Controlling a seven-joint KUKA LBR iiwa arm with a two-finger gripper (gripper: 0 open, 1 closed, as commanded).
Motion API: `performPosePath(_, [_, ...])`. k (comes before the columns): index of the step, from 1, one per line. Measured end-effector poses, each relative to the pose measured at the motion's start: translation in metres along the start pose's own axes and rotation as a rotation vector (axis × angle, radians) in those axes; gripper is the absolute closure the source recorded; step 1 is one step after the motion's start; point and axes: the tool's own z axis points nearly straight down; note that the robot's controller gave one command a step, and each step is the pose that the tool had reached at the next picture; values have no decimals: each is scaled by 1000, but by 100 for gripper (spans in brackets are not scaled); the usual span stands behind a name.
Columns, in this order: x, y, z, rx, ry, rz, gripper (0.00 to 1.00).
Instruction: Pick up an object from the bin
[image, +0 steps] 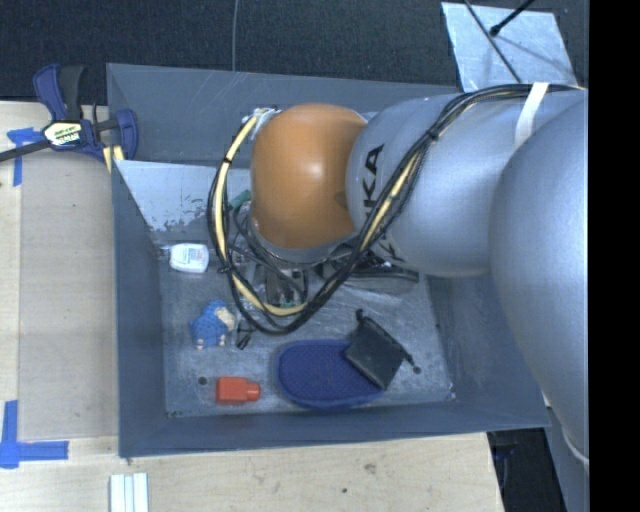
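Note:
My gripper's dark body (279, 281) hangs under the arm's wrist, over the middle of the bin floor, with cables looped round it. Just left of it and a little nearer the front lies a small blue and white thing (210, 323). A small white, rounded thing (188, 258) rests further back at the left, by the bin's wall. To the right front of the gripper a black flat case (375, 352) leans on a blue oval pouch (318, 378).
A red-orange block (238, 390) lies near the front wall, left of the blue pouch. The big grey arm and its orange cover hide the back and right of the bin floor. Bare floor shows between the blue thing and the red block.

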Motion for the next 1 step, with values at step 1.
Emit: performPosePath(1, [6, 2, 109, 3, 6, 276, 0])
